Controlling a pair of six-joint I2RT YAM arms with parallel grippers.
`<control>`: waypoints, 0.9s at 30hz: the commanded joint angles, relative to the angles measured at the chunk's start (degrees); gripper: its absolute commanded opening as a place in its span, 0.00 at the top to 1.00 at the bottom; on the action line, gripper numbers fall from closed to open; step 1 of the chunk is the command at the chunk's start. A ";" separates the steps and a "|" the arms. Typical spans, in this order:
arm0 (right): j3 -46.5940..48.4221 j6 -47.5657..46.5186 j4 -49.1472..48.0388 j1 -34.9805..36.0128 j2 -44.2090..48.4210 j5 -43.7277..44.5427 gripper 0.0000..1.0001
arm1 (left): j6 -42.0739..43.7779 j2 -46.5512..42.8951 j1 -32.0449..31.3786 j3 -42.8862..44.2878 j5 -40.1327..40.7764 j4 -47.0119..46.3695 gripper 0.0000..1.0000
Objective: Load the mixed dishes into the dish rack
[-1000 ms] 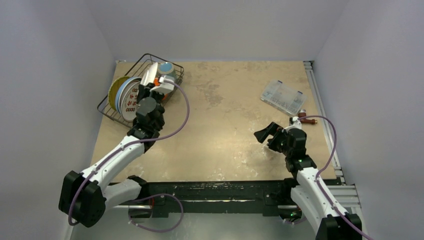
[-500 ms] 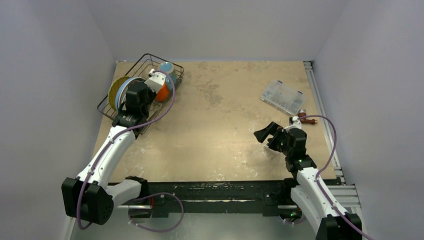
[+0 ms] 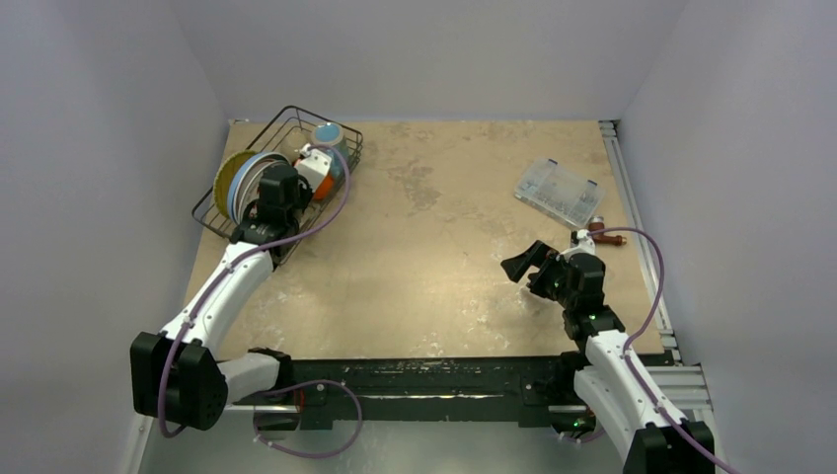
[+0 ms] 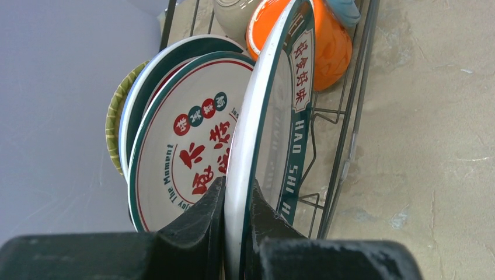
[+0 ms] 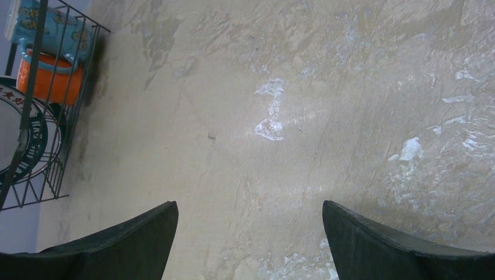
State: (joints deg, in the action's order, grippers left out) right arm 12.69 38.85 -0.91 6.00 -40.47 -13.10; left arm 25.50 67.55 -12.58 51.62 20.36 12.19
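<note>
Left arm (image 3: 229, 284) reached deeper over dish rack (image 3: 353, 138); left gripper (image 4: 236, 188) clamps teal-rimmed plate (image 4: 273, 116) inside it; right gripper (image 5: 250, 205) splayed, empty.

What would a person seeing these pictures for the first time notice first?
The left gripper is shut on the rim of a teal-rimmed plate, held on edge beside other plates in the dish rack, far left on the table. The right gripper hangs open above bare table.

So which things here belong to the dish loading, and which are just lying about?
Job: dish rack, teal-rimmed plate in the shut left gripper, racked plates, orange cup, blue mug, cream cup.
Lying about: clear compartment box, small red item by the rail.
</note>
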 commanded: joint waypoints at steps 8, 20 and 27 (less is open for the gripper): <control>0.25 -1.10 -1.84 -0.11 0.31 -0.61 0.04 | -4.36 0.86 1.23 0.87 3.85 -4.72 0.66; 0.14 -1.04 -1.95 -0.16 0.35 -0.68 0.04 | -6.46 -0.16 2.12 0.79 9.87 -6.38 0.21; 0.14 -1.06 -1.95 -0.12 0.28 -0.61 0.04 | -7.86 -4.82 1.44 -0.72 15.08 -13.90 0.00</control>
State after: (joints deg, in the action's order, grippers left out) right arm 12.67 38.81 -0.91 6.00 -40.47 -13.10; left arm 19.97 67.48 -10.94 51.62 31.16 7.35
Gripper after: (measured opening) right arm 0.954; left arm 0.997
